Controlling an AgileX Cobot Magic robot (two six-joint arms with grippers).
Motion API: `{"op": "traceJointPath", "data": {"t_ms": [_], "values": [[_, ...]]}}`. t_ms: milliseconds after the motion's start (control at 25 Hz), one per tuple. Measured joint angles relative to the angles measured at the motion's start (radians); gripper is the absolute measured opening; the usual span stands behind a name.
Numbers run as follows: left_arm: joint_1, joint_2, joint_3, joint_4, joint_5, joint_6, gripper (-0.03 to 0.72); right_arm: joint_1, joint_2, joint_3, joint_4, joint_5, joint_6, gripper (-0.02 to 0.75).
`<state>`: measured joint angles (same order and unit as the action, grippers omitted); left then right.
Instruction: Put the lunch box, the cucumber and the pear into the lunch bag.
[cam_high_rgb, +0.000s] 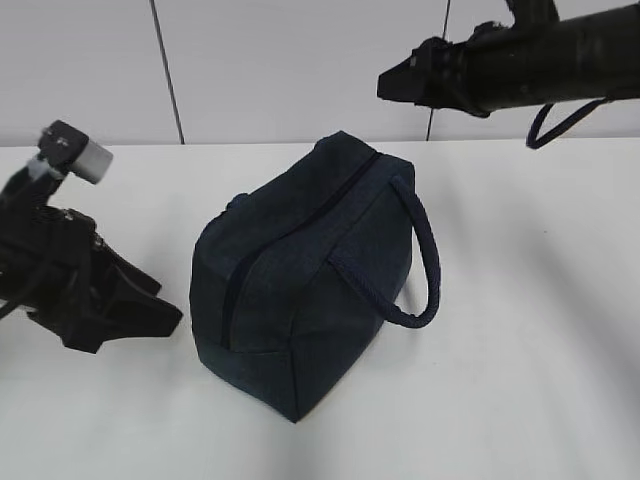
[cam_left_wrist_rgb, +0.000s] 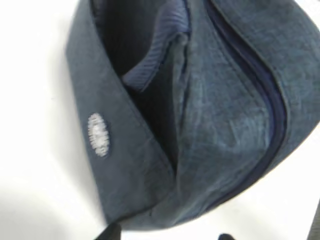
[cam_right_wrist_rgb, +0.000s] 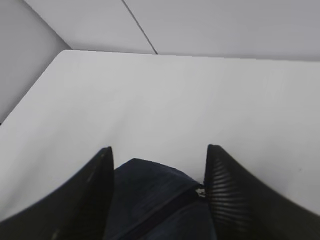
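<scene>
Lunch bag zipped, contents hidden; right pincer spread; left pincer state unclear.

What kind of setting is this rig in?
Probably a lab or test bench: a bare white table against a plain panelled wall, with only the navy lunch bag set between two robot arms.
</scene>
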<state>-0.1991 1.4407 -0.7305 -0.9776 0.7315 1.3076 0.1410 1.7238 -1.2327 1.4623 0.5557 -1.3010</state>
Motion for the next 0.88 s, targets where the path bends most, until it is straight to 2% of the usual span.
{"op": "traceJointPath", "data": {"t_ms": [40, 160, 200, 240, 360, 440, 480, 560, 680, 880], "values": [[0.000, -0.038, 0.000, 0.066, -0.020, -0.092, 0.349, 0.000, -0.033, 0.000, -0.061, 0.003, 0.060, 0.443], [0.000, -0.150, 0.001, 0.244, -0.060, -0.378, 0.336, 0.000, -0.115, 0.000, -0.341, 0.036, 0.303, 0.424], [0.000, -0.188, 0.001, 0.301, -0.060, -0.459, 0.325, 0.000, -0.146, 0.000, -0.481, 0.065, 0.443, 0.404], [0.000, -0.227, 0.002, 0.353, -0.057, -0.517, 0.314, 0.000, -0.162, 0.000, -0.563, 0.088, 0.523, 0.394], [0.000, -0.342, 0.009, 0.472, -0.031, -0.687, 0.298, 0.000, -0.236, 0.009, -0.915, 0.221, 0.843, 0.366], [0.000, -0.421, 0.010, 0.534, 0.001, -0.774, 0.294, 0.000, -0.276, 0.032, -1.034, 0.268, 0.949, 0.361], [0.000, -0.467, 0.010, 0.568, 0.017, -0.823, 0.294, 0.000, -0.329, 0.071, -1.149, 0.310, 1.049, 0.359], [0.000, -0.553, 0.010, 0.629, 0.048, -0.899, 0.294, 0.000, -0.418, 0.136, -1.253, 0.349, 1.145, 0.359], [0.000, -0.695, 0.010, 0.687, 0.120, -0.976, 0.294, 0.000, -0.567, 0.236, -1.321, 0.399, 1.189, 0.359], [0.000, -0.892, 0.010, 0.738, 0.253, -1.027, 0.293, 0.000, -0.814, 0.354, -1.334, 0.472, 1.233, 0.358]]}}
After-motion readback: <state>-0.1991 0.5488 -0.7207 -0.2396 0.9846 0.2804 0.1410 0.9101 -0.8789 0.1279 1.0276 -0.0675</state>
